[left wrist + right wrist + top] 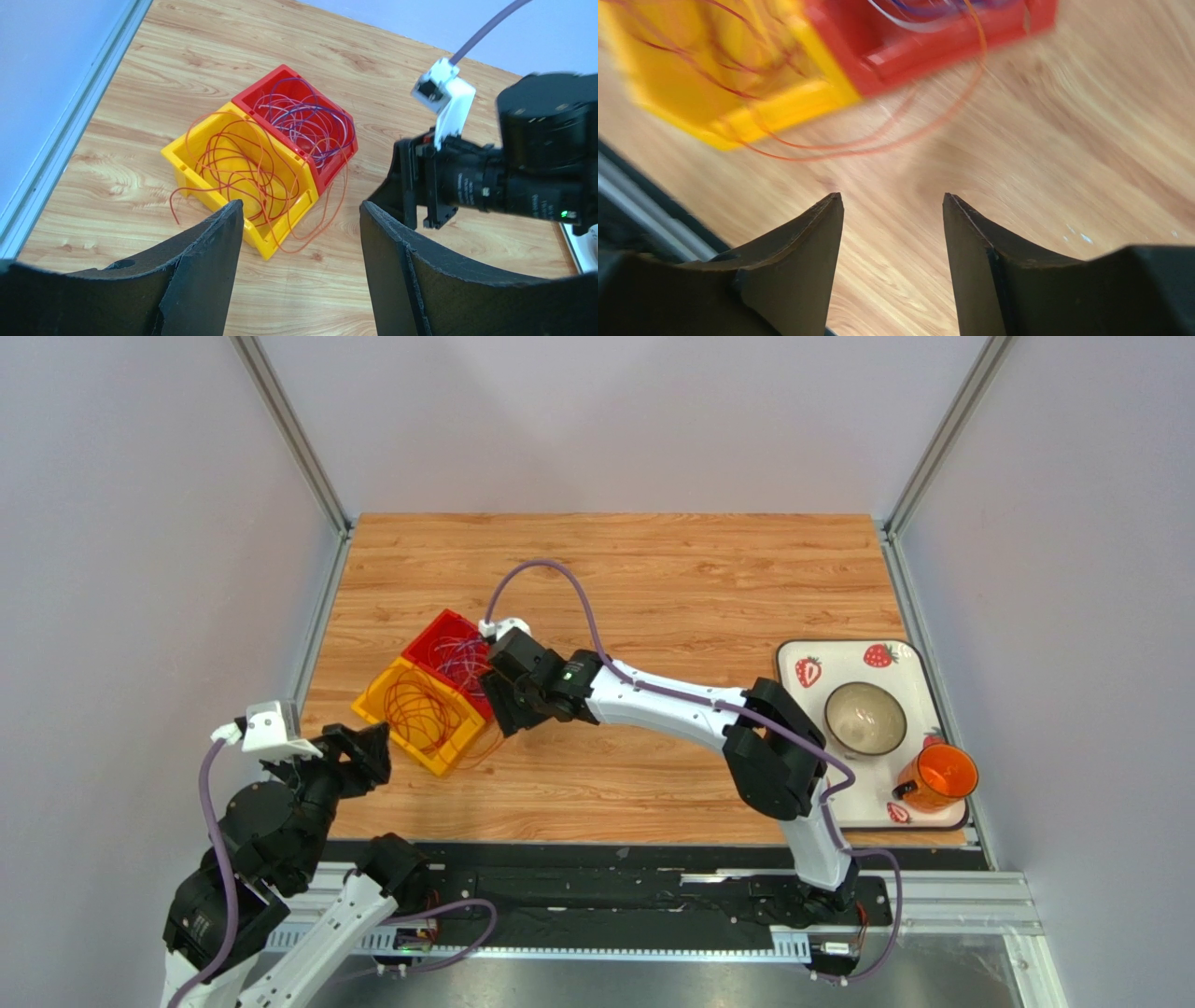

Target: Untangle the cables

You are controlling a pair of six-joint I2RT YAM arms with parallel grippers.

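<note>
Orange cables lie curled in a yellow bin, with loops spilling over its rim onto the table. Purple and pale cables lie in the red bin beside it. Both bins show from above, the yellow bin and the red bin. My left gripper is open and empty, a little short of the yellow bin. My right gripper is open and empty over bare wood, just beside an orange loop by the bins; from above it sits at the bins' right side.
A strawberry-patterned tray at the right holds a bowl and an orange cup. The right arm's wrist fills the right of the left wrist view. Metal frame rails run along both table sides.
</note>
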